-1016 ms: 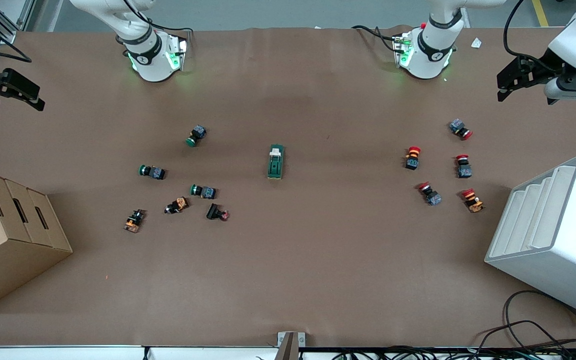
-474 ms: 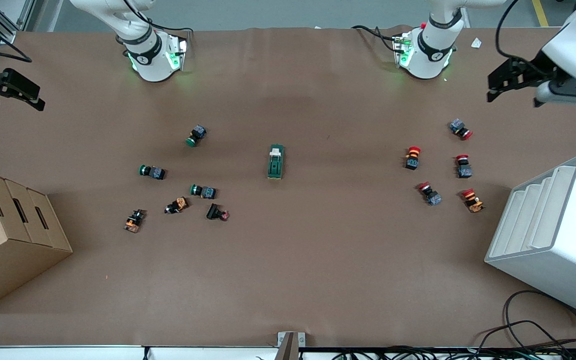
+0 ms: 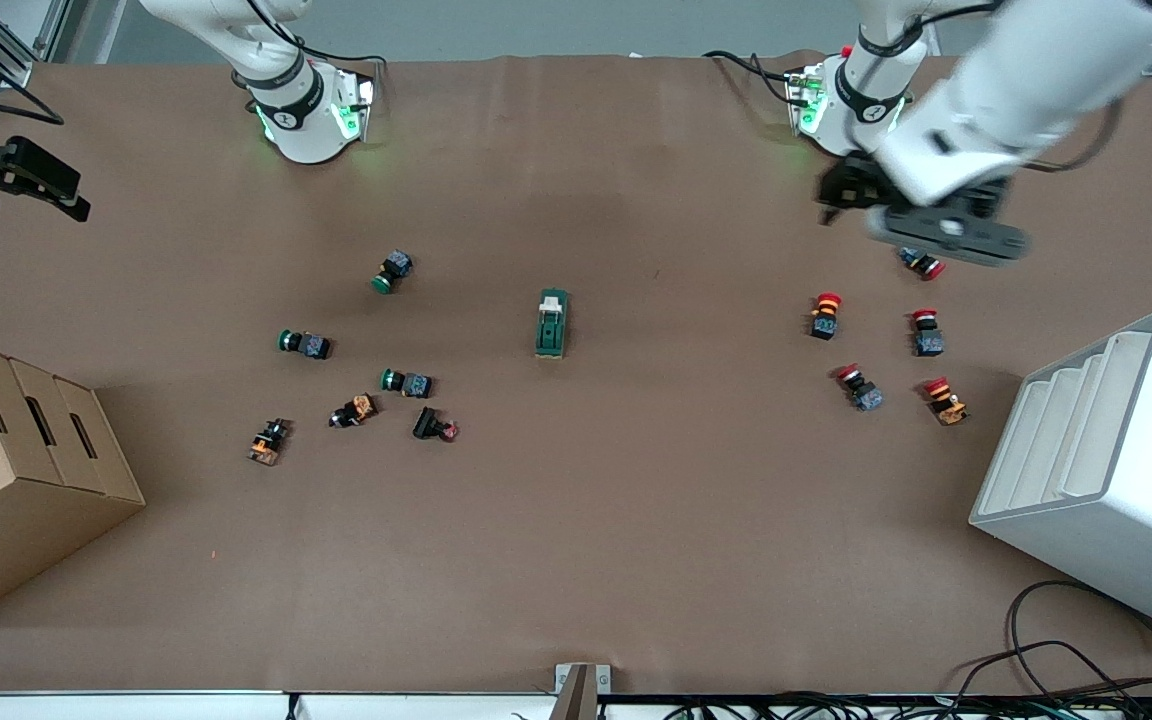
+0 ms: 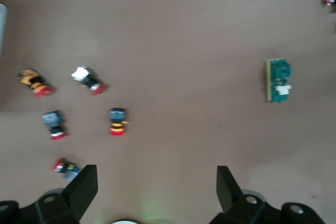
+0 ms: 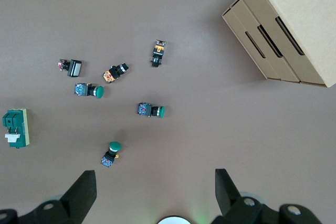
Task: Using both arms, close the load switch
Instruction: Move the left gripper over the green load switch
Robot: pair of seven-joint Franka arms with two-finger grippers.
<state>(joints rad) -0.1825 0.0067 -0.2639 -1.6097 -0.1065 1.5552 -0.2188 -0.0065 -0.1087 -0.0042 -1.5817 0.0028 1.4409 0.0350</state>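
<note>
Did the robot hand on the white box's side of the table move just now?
Yes. The left gripper has swung in from the table's edge toward the middle, and now hangs beside the left arm's base, fingers open. The load switch stayed put.

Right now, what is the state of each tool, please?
Left tool: open, empty, over the red buttons.
Right tool: open, empty, waiting at the table's edge.

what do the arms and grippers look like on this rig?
Both arms are glossy white with black joint bands, green-lit bases and black cables trailing off them. The left gripper and right gripper are black two-finger units; their fingers are wedge-shaped.
</note>
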